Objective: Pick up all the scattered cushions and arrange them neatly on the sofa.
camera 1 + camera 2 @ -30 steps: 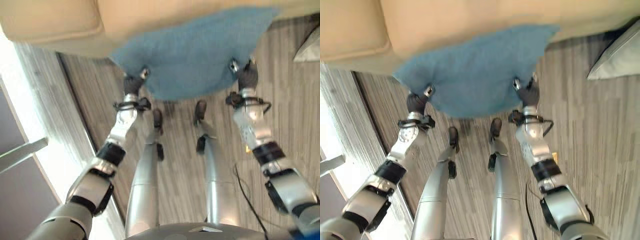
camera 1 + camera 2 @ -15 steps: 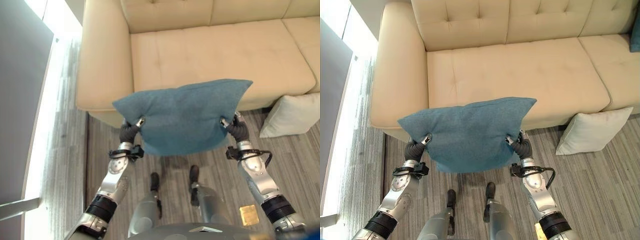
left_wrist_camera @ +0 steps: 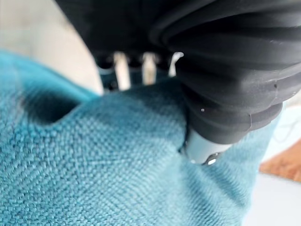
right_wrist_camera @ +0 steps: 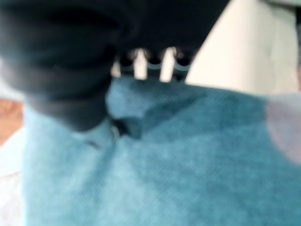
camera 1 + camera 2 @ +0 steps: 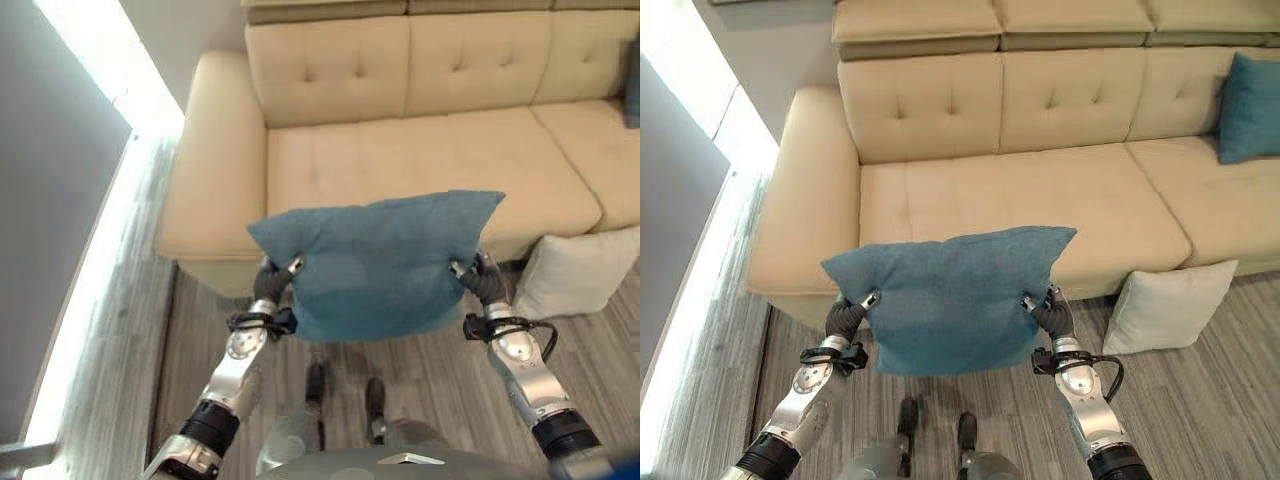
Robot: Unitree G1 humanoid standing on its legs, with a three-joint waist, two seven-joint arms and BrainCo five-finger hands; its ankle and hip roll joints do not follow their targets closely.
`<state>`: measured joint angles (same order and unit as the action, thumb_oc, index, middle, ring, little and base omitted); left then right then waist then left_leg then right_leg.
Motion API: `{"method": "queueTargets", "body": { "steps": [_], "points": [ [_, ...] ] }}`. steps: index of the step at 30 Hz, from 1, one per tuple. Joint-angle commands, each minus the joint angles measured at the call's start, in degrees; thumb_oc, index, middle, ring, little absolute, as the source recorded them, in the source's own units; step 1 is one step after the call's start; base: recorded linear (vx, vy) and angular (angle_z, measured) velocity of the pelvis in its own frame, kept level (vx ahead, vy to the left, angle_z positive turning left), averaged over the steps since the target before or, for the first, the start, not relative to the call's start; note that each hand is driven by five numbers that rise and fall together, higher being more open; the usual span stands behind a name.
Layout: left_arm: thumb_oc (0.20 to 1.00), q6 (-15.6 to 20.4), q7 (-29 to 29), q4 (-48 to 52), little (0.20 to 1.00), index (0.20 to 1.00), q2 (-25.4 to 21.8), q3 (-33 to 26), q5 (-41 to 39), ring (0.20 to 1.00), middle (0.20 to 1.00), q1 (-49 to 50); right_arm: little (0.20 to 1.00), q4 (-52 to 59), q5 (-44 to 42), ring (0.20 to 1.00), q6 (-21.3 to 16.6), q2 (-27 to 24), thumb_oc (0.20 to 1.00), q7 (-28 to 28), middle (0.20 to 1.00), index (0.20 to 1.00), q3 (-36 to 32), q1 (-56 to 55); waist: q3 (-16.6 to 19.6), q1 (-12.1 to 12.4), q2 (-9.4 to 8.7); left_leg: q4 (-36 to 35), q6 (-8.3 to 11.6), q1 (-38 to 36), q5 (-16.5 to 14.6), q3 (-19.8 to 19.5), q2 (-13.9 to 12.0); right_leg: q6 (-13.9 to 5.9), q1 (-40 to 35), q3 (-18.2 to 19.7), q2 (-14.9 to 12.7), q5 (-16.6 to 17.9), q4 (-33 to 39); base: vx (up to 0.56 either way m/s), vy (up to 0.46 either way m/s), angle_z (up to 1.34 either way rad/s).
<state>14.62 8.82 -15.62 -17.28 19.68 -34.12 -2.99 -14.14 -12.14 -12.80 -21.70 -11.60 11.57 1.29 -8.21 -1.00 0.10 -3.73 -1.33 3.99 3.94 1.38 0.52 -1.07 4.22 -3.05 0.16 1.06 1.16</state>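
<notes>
**Teal cushion held in front of the sofa**

The beige sofa (image 5: 1020, 200) is taken as the landmark. Before its left armrest (image 5: 805, 200), the left hand (image 5: 847, 318) is seen, its fingers (image 3: 122, 70) curled over one side edge of the teal cushion (image 5: 955, 295) and its thumb pressed into the fabric. The cushion is held upright in the air, in front of the sofa's left seat and off the floor (image 5: 1200, 390). At the cushion's other side edge, the right hand (image 5: 1053, 316) is clamped in the same way, fingers (image 4: 141, 66) over the edge. Further right, a white cushion (image 5: 1165, 305) is leaned against the sofa's front, on the floor. A second teal cushion (image 5: 1247, 105) is propped against the sofa's backrest at the far right.
</notes>
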Motion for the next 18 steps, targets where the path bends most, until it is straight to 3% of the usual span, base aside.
{"method": "queueTargets", "body": {
  "steps": [1, 3, 4, 6, 9, 12, 15, 18],
  "points": [
    [0.200, 3.82, -3.27, 6.98, 0.200, 0.200, -0.82, -1.41, 2.97, 0.200, 0.200, -3.73, 0.200, 6.22, 1.84, 0.200, -4.19, 0.55, 0.200, 1.14, 0.200, 0.200, -0.21, 3.56, 1.15, 2.07, -1.89, 5.59, 0.37, 0.98, -2.65, 3.27, 1.36, -9.83, -0.80, -2.16, -7.57, 2.63, -20.18, 0.16, 0.256, -0.97],
    [0.200, 3.78, -3.42, 7.46, 0.200, 0.200, -1.73, -0.76, 4.04, 0.200, 0.200, -3.72, 0.200, 7.05, 2.38, 0.200, -4.40, 0.80, 0.200, 1.74, 0.200, 0.200, 0.15, 3.58, 0.39, 1.72, -0.71, 5.59, -0.92, -1.65, -4.27, 3.25, 0.94, -9.48, 3.04, -2.96, -7.99, 3.02, -27.36, 0.22, 0.201, -0.61],
    [0.200, 3.52, -3.60, 8.07, 0.200, 0.200, -1.90, -0.86, 4.93, 0.200, 0.200, -3.24, 0.200, 7.29, 3.01, 0.200, -4.10, 0.70, 0.200, 1.84, 0.200, 0.200, 0.32, 3.39, 0.60, 2.11, -0.34, 5.30, -1.07, -3.48, -5.48, 3.73, 1.19, -8.68, 4.71, -6.51, -9.90, 2.59, -26.06, 0.29, 0.165, -0.20],
    [0.200, 3.62, -3.88, 8.00, 0.200, 0.200, -2.14, -0.84, 4.72, 0.200, 0.200, -2.98, 0.200, 7.23, 2.76, 0.200, -4.07, 0.35, 0.200, 2.07, 0.200, 0.200, 0.75, 3.90, 0.93, 1.74, -0.19, 3.75, -0.68, -5.39, -5.96, 3.40, 1.26, -7.83, 6.38, -7.87, -8.63, 1.43, -20.54, 0.24, -0.002, -0.40],
    [0.200, 3.40, -3.89, 7.99, 0.200, 0.200, -2.08, -1.63, 4.54, 0.200, 0.200, -2.78, 0.200, 6.99, 2.73, 0.200, -4.05, 0.30, 0.200, 2.31, 0.200, 0.200, 1.88, 4.88, 0.75, 1.20, -0.68, 2.52, 0.21, -8.42, -7.26, 3.25, 1.54, -7.88, 7.77, -10.98, -7.44, 3.67, -8.13, 0.26, -0.106, -0.27],
    [0.200, 3.28, -4.06, 7.80, 0.200, 0.200, -1.68, -1.92, 4.76, 0.200, 0.200, -2.69, 0.200, 7.47, 3.44, 0.200, -3.58, -0.34, 0.200, 2.71, 0.200, 0.200, 2.41, 4.83, 1.12, 0.57, -1.09, 3.56, 0.97, -9.40, -8.30, 2.56, 1.31, -7.71, 6.25, -8.31, -6.19, 3.93, -5.86, 0.24, -0.141, 0.14],
    [0.200, 3.30, -4.77, 7.71, 0.200, 0.200, -0.51, -1.59, 4.56, 0.200, 0.200, -2.16, 0.200, 8.07, 3.41, 0.200, -3.86, -0.83, 0.200, 2.80, 0.200, 0.200, 1.51, 3.44, 2.40, 0.46, -1.43, 8.10, 2.89, -8.68, -7.54, 2.06, 0.51, -6.21, 2.59, -7.79, -4.79, 3.34, -3.65, 0.19, -0.145, 0.64],
    [0.200, 3.27, -5.29, 7.22, 0.200, 0.200, 0.38, -0.90, 3.21, 0.200, 0.200, -2.61, 0.200, 8.85, 1.74, 0.200, -4.50, -1.46, 0.200, 2.13, 0.200, 0.200, 0.14, 2.22, 1.81, 0.11, -2.68, 19.67, 5.95, -3.34, -4.44, 2.19, -1.72, -3.84, -1.72, -9.56, -4.16, 2.33, -1.12, 0.14, -0.253, 0.11]
  ]
}}
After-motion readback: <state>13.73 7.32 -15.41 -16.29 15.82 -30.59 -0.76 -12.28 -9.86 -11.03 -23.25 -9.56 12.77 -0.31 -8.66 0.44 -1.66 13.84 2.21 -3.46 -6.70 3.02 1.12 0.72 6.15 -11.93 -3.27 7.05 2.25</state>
